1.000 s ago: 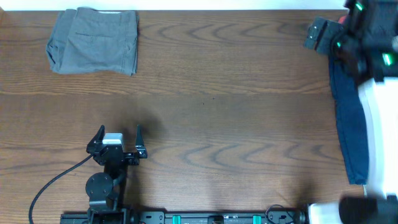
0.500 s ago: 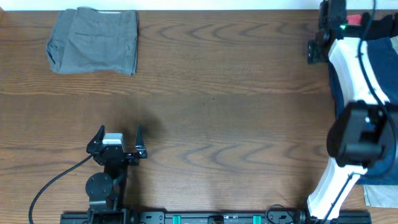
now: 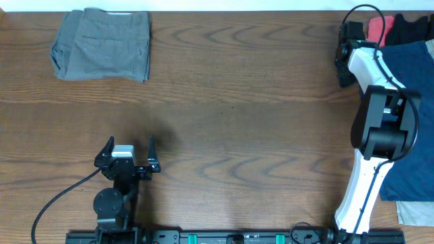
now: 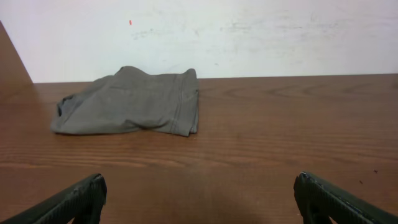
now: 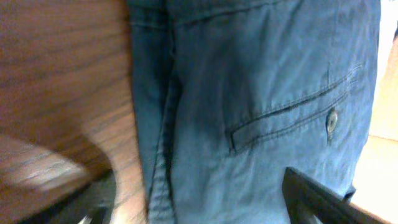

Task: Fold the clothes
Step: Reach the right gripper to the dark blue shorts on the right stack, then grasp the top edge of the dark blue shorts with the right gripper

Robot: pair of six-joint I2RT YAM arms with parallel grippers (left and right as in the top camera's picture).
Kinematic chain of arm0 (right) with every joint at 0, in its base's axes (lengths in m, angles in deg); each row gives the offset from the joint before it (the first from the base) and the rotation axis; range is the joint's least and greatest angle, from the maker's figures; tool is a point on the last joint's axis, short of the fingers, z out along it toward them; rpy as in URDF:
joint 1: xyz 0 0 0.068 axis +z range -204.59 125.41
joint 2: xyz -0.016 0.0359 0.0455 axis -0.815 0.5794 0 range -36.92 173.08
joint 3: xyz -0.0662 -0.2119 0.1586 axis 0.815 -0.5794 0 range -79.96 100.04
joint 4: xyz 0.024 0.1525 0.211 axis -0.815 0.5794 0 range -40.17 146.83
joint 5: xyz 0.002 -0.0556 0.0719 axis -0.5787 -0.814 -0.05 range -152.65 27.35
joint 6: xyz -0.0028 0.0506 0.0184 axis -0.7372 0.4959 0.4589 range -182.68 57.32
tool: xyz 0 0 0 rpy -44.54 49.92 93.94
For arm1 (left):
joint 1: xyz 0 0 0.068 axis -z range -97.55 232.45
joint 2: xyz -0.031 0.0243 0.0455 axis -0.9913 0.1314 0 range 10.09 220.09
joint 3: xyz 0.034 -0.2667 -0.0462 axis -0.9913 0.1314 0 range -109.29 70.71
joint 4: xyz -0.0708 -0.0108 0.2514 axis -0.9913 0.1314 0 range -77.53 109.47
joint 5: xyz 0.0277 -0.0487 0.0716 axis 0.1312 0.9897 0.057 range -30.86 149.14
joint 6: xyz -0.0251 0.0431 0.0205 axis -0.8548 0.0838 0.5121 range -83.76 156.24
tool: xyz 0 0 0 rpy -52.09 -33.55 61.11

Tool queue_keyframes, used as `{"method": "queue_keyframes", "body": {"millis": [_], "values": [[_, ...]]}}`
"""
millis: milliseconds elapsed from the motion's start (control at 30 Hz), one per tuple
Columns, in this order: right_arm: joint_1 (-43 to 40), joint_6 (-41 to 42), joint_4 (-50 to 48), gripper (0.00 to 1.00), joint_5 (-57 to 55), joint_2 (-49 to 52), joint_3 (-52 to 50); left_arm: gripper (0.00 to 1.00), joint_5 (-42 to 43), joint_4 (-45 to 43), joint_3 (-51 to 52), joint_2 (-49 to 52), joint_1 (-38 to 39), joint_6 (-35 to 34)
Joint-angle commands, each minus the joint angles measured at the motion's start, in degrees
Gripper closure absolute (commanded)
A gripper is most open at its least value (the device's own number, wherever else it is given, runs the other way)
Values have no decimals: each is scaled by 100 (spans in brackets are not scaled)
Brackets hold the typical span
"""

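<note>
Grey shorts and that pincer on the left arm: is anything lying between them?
Nothing. Only bare wooden table lies between the grey shorts and the left pincer, as the overhead and left wrist views both show.

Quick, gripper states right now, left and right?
Left gripper: open, holding nothing.
Right gripper: open, over the navy shorts, gripping nothing.

matt cloth grey shorts (image 3: 102, 45), wood-grain table (image 3: 237, 122).
</note>
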Motion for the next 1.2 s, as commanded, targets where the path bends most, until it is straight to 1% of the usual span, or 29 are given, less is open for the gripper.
{"method": "queue_keyframes", "body": {"millis": [0,100,200,267,333,400,467,500,600,700,900,1167], "values": [[-118,-20,-85,39,-116,175,79,2,-4,101,151,-37,-24,-46],[-166,-15,-136,41,-72,175,79,2,-4,101,151,-37,-24,-46],[-212,-13,-136,46,-57,175,79,2,-4,101,151,-37,-24,-46],[-236,-11,-140,47,-4,175,79,2,-4,101,151,-37,-24,-46],[-254,-9,-138,57,17,175,79,2,-4,101,151,-37,-24,-46],[-254,-7,-129,76,13,175,79,2,-4,101,151,-37,-24,-46],[-251,68,-138,93,9,173,79,2,-4,101,151,-37,-24,-46],[-251,114,-140,99,-7,168,81,2,-4,101,151,-37,-24,-46],[-249,417,-136,99,-343,127,105,2,-4,101,151,-37,-24,-46],[-251,914,-50,99,-706,-2,133,2,-4,101,151,-37,-24,-46],[-256,2004,212,99,-660,-601,133,2,-4,101,151,-37,-24,-46],[-166,2076,302,99,13,-1668,133,2,-4,101,151,-37,-24,-46]]}}
